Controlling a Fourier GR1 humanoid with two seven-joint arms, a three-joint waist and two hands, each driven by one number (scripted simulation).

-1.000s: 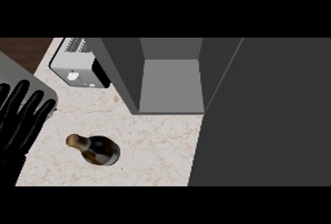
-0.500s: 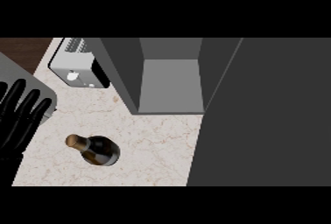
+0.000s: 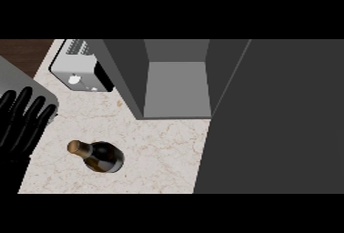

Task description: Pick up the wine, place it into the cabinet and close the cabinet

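Observation:
The wine bottle point(image 3: 99, 156), dark with a tan cork top, stands on the pale marble counter point(image 3: 154, 150) near its front. Behind it stands the grey cabinet point(image 3: 176, 82), open, with its inside shelf showing bare. Its big dark door point(image 3: 275, 118) swings out and fills the right of the head view. My left hand point(image 3: 20, 123) rests at the left edge, fingers straight and pointing up, a little left of the bottle and not touching it. My right hand does not show.
A silver toaster point(image 3: 77, 70) sits at the back left of the counter, beside the cabinet's left wall. A grey object stands at the counter's left edge, and dark wood lies beyond.
My left hand has drifted slightly down and right. The bottle and the cabinet stand as before.

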